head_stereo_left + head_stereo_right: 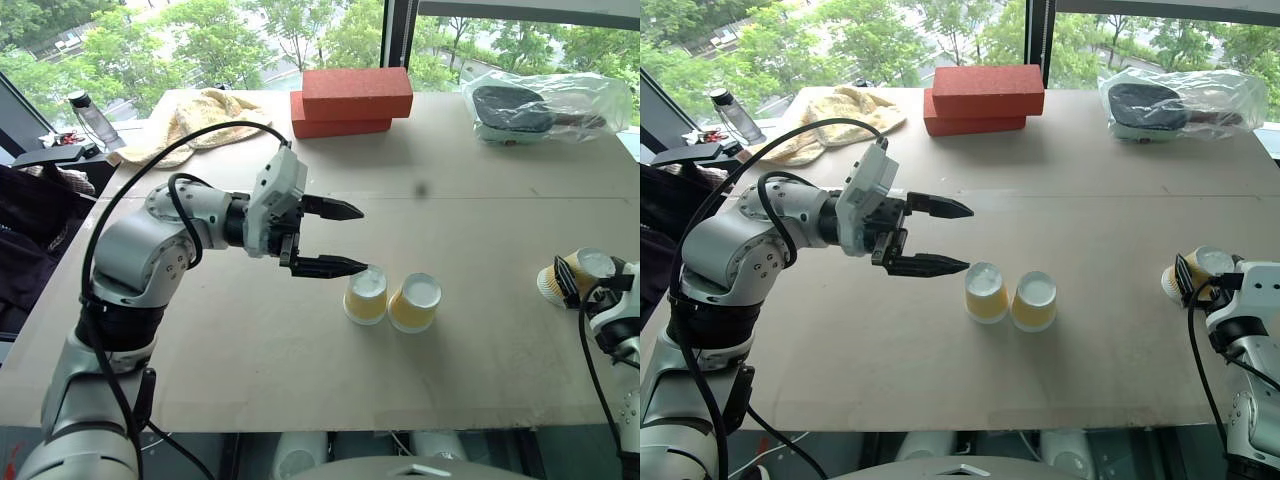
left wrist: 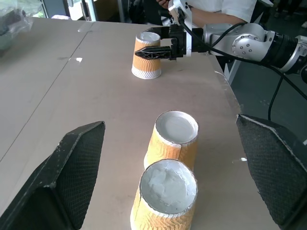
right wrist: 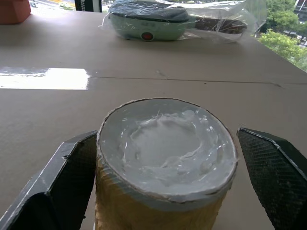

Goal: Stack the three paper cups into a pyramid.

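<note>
**Two cups paired mid-table, third between the right fingers**

The left arm reaches across the table (image 1: 300,380) from the robot's left, elbow bent, the left gripper (image 1: 345,238) pointing sideways with its jaws spread wide and empty, the lower finger's tip just beside the nearer of two upside-down paper cups (image 1: 366,295) (image 1: 414,302); these stand touching, side by side; the right gripper (image 2: 149,47) sits low at the table's right edge, pointing level, its fingers (image 3: 62,187) wide apart on either side of the third cup (image 3: 163,167), also upside down on the table; whether they touch it cannot be told.
</note>
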You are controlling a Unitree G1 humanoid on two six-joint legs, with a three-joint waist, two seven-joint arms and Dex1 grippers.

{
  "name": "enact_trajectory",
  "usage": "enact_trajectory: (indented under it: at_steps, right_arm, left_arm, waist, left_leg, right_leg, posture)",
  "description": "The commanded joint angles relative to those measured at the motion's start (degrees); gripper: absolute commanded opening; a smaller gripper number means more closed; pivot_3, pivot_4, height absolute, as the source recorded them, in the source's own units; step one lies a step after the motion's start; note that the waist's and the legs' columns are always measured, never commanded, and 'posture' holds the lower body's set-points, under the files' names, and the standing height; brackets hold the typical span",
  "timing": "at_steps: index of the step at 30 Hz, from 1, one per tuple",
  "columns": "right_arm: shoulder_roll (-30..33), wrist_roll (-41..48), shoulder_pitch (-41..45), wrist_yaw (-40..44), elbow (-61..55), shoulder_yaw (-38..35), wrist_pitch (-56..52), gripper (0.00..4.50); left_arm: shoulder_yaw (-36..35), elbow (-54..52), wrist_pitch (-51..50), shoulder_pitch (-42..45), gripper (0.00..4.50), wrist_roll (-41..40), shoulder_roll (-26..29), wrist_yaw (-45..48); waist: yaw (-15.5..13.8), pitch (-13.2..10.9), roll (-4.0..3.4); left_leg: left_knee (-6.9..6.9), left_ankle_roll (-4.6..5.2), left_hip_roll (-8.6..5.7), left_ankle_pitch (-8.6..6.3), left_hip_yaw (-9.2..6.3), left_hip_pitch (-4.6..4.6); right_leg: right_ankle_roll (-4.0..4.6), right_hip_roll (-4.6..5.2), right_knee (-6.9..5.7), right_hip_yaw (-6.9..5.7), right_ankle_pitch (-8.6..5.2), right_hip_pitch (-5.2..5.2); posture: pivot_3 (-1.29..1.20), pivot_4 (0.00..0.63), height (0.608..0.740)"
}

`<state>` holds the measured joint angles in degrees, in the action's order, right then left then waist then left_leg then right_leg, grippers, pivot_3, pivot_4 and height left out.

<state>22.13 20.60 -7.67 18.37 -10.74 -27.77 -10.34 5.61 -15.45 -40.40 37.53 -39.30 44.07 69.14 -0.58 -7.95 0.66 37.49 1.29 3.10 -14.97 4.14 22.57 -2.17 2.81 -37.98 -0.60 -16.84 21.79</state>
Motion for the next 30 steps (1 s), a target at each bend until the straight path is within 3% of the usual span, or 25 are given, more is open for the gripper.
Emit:
enact_trajectory:
  at_steps: [1, 3, 8, 17, 23, 30]
  right_arm:
    - [0.8, -0.3, 0.6, 0.3, -1.1, -0.4, 2.2, 3.66]
    - [1.0, -0.7, 0.5, 0.8, -1.5, -0.1, 3.0, 2.76]
    - [2.6, 1.2, 2.1, 4.7, -6.7, 2.9, 2.8, 2.76]
    - [10.9, 24.1, 10.0, 14.7, -26.3, 12.8, -16.2, 2.76]
    - [18.2, 24.0, 18.1, 19.6, -29.7, 23.1, -23.2, 2.76]
    - [17.8, 25.9, 24.8, 20.2, -29.6, 28.0, -26.8, 2.76]
  left_arm:
    - [-1.6, -1.1, -0.6, 0.1, 4.5, -0.3, 0.2, -0.9]
    - [-1.6, -0.6, -1.1, 0.0, 4.5, -0.5, 0.1, -1.2]
    - [-2.1, -0.1, 0.0, -0.9, 4.5, 0.2, 0.6, -0.7]
    - [-6.6, -3.5, 5.3, -8.1, 4.5, -0.2, 6.5, 4.8]
    - [-10.2, -7.6, 7.1, -14.7, 4.5, -0.7, 9.5, 6.7]
    - [-11.3, -10.4, 6.9, -17.3, 4.5, -1.2, 10.4, 5.3]
  waist:
    - [0.0, 0.0, 0.0]
    - [0.0, 0.0, 0.0]
    - [0.2, 0.0, 0.0]
    - [0.9, 0.0, 0.02]
    - [0.7, -0.1, 0.09]
    - [0.4, -0.2, 0.22]
  left_leg:
    - [0.0, 0.0, 0.0, 0.0, 0.0, 0.0]
    - [0.0, 0.0, 0.0, 0.0, 0.0, 0.0]
    - [0.0, 0.0, 0.0, 0.0, 0.01, -0.01]
    - [-0.03, 0.0, 0.1, 0.0, -0.09, 0.03]
    - [0.04, 0.12, 0.07, -0.07, -0.06, 0.1]
    - [0.04, 0.21, 0.09, -0.12, -0.18, 0.12]
  right_leg:
    - [0.0, 0.0, 0.0, 0.0, 0.0, 0.0]
    - [0.0, 0.0, 0.0, 0.0, 0.0, 0.0]
    - [0.0, 0.0, -0.01, 0.02, 0.0, 0.0]
    - [0.0, -0.03, 0.01, -0.07, 0.0, 0.01]
    - [0.0, 0.07, 0.06, -0.03, 0.0, 0.01]
    - [0.0, 0.04, 0.03, -0.09, 0.0, 0.01]
  posture:
    - [0.0, 0.15, 0.73]
    - [0.0, 0.15, 0.73]
    - [0.0, 0.15, 0.73]
    - [0.0, 0.15, 0.73]
    - [0.0, 0.15, 0.73]
    - [0.0, 0.15, 0.73]
